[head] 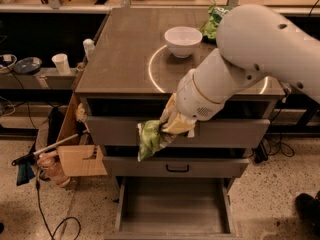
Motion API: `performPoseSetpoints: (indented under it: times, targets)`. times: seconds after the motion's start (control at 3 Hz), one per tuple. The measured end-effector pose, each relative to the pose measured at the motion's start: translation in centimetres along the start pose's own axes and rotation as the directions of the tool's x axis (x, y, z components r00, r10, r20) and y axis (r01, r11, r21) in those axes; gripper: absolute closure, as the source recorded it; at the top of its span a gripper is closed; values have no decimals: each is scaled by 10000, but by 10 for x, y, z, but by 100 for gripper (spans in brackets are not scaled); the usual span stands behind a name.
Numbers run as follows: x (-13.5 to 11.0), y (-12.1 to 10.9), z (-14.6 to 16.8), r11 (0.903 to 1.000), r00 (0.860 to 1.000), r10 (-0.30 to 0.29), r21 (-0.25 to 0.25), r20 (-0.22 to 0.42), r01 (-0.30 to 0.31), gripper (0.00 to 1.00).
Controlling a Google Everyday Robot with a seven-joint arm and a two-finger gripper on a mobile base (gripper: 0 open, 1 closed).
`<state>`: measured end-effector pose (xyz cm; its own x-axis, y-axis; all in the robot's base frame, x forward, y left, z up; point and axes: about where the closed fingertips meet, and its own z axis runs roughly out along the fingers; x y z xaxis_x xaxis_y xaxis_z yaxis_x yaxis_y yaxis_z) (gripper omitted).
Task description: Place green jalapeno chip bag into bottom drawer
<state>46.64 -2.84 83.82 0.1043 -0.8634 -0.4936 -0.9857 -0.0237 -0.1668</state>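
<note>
Green jalapeno chip bag (150,140) hangs from gripper (174,126) clamped on its top, before top drawer (235,133); early release could drop it short of bottom drawer (172,208).

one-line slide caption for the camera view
Two-finger gripper holds a crumpled light yellow-green foil chip bag above the open grey metal bottom drawer.

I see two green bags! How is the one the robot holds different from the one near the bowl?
The light green chip bag hangs crumpled from the claw in front of the top drawer; the darker bag lies on the countertop, half hidden by the arm. Both are green snack bags.
</note>
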Motion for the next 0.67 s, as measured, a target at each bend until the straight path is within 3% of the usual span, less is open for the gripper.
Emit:
performPoseSetpoints:
  times: [0.33,0.67]
  targets:
    - [22,21,37,9981,9961,594,170,-649,-585,100]
    - [21,21,37,9983,9963,558,189,-660,-547,100]
